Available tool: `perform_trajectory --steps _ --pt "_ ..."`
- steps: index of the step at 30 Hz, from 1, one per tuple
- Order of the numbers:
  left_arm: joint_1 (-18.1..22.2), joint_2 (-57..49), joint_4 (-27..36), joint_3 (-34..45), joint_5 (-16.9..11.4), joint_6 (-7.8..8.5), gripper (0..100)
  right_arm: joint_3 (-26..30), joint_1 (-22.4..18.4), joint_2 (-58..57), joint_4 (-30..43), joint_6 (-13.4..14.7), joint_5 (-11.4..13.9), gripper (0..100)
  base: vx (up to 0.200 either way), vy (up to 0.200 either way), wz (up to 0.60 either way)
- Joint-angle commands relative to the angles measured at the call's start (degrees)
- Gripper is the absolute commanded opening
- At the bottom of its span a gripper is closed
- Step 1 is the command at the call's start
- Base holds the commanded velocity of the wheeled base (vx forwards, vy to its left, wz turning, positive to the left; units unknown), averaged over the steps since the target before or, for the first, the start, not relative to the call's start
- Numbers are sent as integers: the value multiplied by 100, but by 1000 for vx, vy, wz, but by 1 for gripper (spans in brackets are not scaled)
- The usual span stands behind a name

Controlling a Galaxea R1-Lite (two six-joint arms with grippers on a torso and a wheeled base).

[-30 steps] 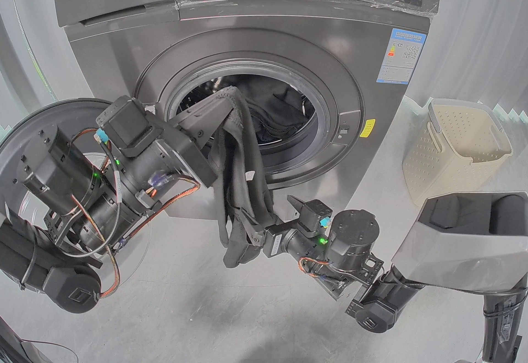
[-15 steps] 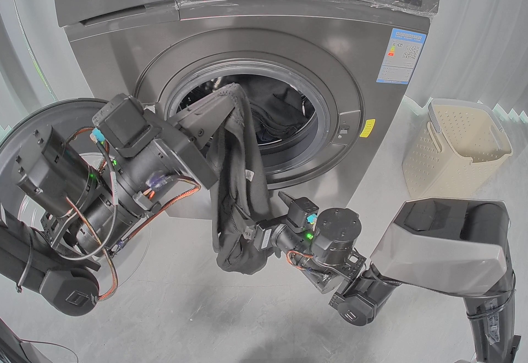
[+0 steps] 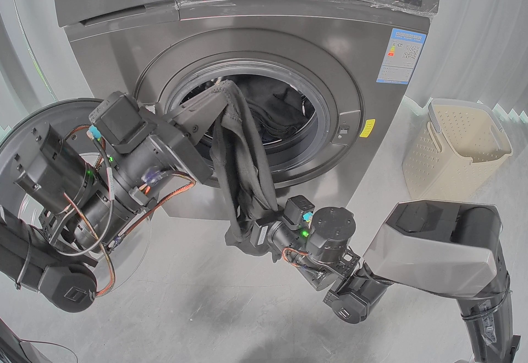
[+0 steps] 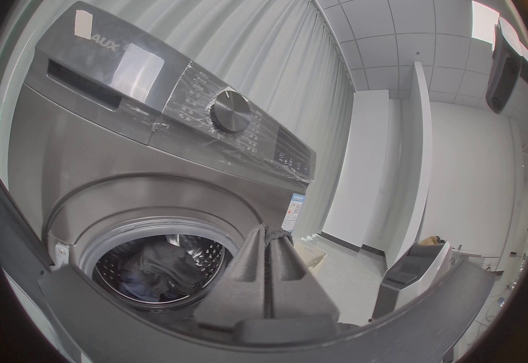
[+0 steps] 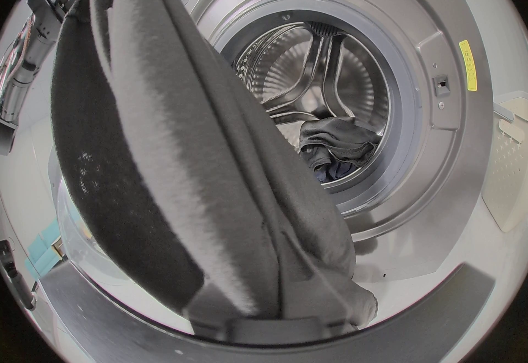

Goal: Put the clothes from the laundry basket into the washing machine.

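A long dark garment [image 3: 242, 160] hangs in front of the washing machine's open port [image 3: 330, 105]. My left gripper [image 3: 223, 97] is shut on its top end at the port's upper left rim; a bit of cloth [image 4: 275, 231] pokes out between the closed fingers [image 4: 247, 265]. My right gripper [image 3: 254, 232] is lower, in front of the machine, shut on the garment's bunched bottom end. In the right wrist view the garment [image 5: 181, 160] drapes over the fingers and hides them. More dark clothes [image 3: 275, 105] lie inside the drum [image 5: 335, 146]. The cream laundry basket [image 3: 456, 149] stands to the right of the machine.
The round door [image 3: 55, 105] is swung open to the left, behind my left arm. Pale curtains hang on both sides of the machine. Bare grey floor lies in front, between the machine and the basket.
My right gripper has moved slightly down and left and closed on the garment's lower end. The left gripper has risen slightly with the top end.
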Motion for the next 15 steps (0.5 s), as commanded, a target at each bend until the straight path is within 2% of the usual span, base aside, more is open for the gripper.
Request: perform_trajectory --steps 1,3,5,10,12,15 --pt "498 171 3 -9 -13 19 0 809 -8 -530 -10 3 -17 0 0 0 0" --pt "648 189 3 -9 -39 19 0 1345 -60 -917 -1 3 -17 0 0 0 0" --pt "674 189 3 0 -39 19 0 1504 -78 -1058 -10 3 -17 0 0 0 0" --pt "841 189 3 176 -127 45 0 2673 -236 -2147 17 65 -8 0 0 0 0" --pt "955 171 3 343 -285 80 0 3165 -262 -2473 8 117 1 0 0 0 0" --pt "1070 128 3 650 -654 71 0 3341 -280 -2692 8 144 1 0 0 0 0"
